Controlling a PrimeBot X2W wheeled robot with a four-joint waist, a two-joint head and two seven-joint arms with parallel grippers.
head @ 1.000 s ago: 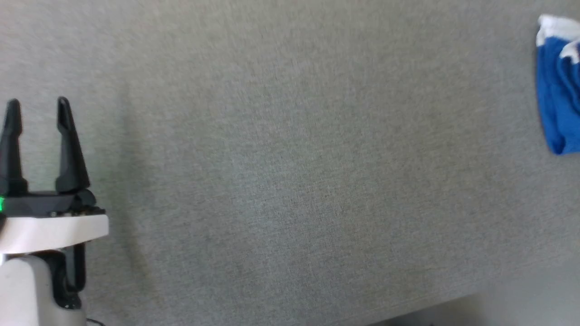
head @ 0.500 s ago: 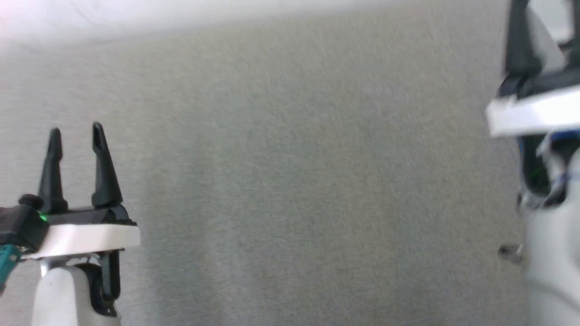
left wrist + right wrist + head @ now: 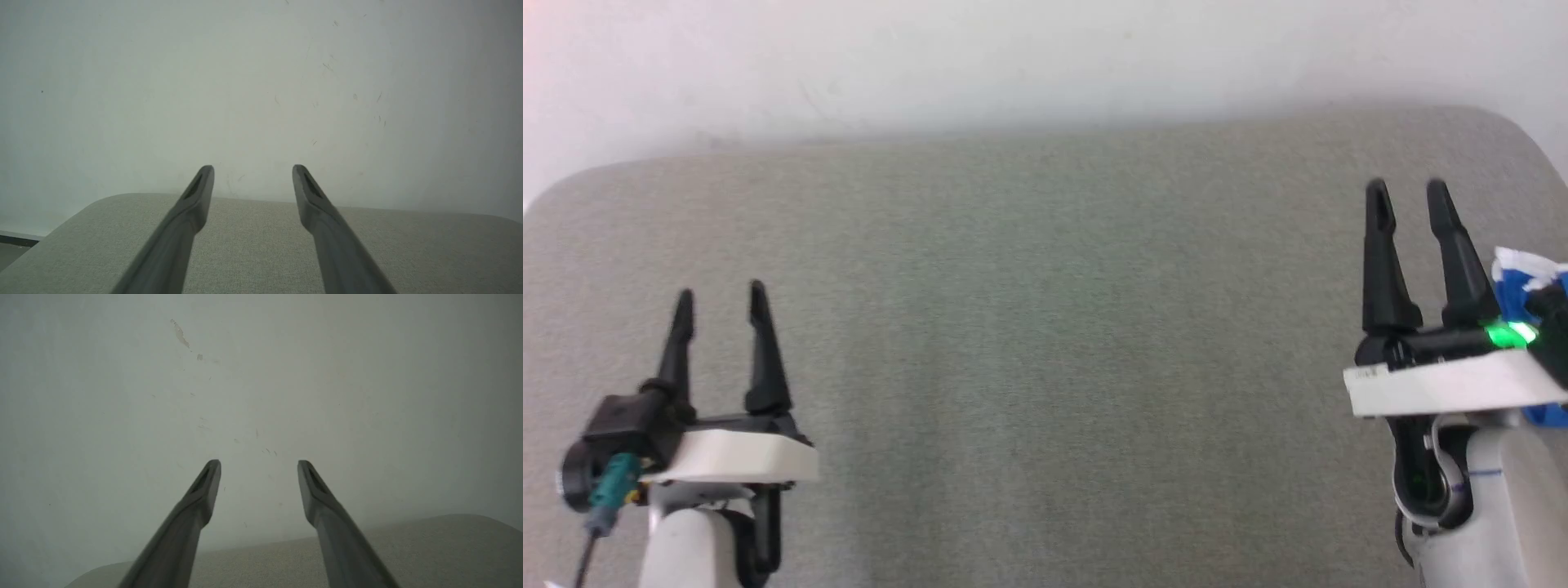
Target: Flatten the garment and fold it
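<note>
Here, bunched blue garment (image 3: 1512, 292) rests on rounded, grey woven tabletop (image 3: 1045, 327).

Grey fabric-covered table (image 3: 1045, 343), rounded far corners; blue-white garment (image 3: 1511, 292) bunched at right edge, partly hidden.

Soft even light, slight blur

My left pincer (image 3: 721, 291) sits low on my left side, its two long dark fingers (image 3: 765, 359) pointing straight ahead and standing well apart, nothing between them. My right pincer (image 3: 1407, 186) reaches farther forward on my right, its fingers spread just as wide and empty, tips level with each other. Each rises from a black mount on a white cuff (image 3: 1445, 388); a green light (image 3: 1507, 333) glows at my right wrist.
</note>
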